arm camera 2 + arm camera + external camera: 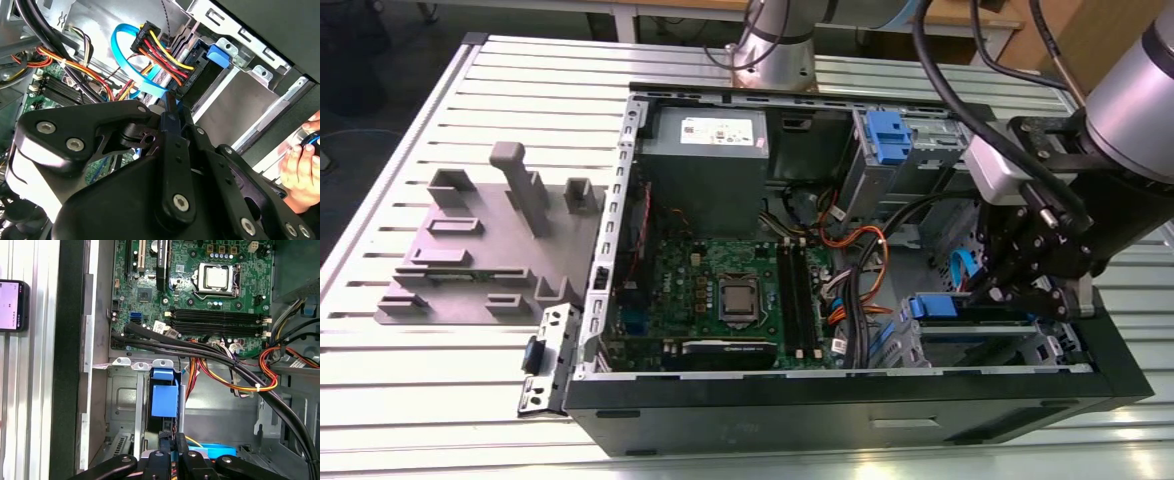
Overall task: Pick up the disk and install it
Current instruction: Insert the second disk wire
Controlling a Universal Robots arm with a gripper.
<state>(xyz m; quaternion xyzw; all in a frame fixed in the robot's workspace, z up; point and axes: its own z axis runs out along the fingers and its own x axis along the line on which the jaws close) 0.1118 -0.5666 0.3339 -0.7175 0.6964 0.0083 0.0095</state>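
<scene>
My gripper is clamped on the disk, which stands on edge in the bay at the case corner. I judge this end grip lines it up with the slot, clear of the cables.

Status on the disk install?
Gripper at the drive bay, inside the case. Disk on edge in the bay. Cable bundle runs beside the bay; a hand by the case wall.
</scene>
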